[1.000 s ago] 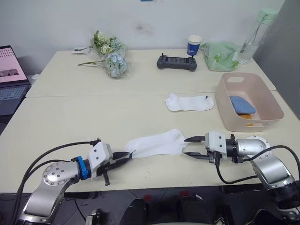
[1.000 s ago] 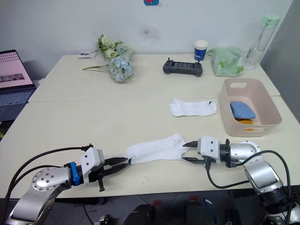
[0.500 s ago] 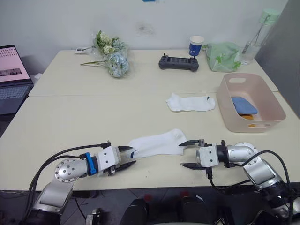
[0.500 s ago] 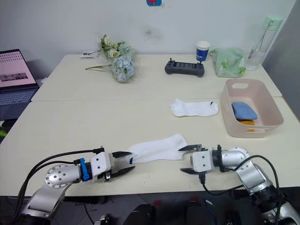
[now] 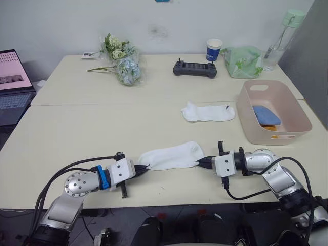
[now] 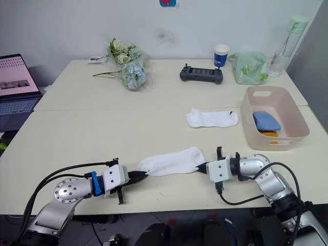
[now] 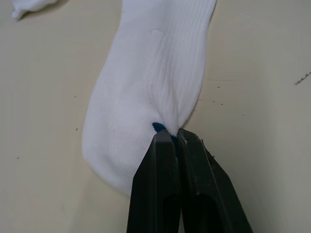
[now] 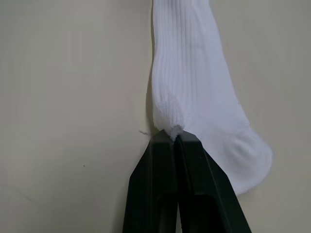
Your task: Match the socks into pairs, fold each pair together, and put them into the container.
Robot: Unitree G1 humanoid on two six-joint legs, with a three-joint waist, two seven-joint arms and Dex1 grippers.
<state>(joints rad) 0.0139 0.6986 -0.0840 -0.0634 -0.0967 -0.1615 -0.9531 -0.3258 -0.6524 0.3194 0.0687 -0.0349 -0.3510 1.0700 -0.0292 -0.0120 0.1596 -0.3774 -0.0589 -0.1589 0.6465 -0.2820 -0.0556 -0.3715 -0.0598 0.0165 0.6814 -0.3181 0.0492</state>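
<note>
Left eye view: I see the near white sock (image 5: 171,156) stretched flat between my grippers, long axis left to right. The left gripper (image 5: 144,167) pinches one end, the right gripper (image 5: 201,162) the other. A second white sock (image 5: 207,111) lies farther back, beside the pink container (image 5: 297,115), which holds folded blue and orange socks.

White sock (image 5: 171,156) flat, pinched at both ends.
</note>
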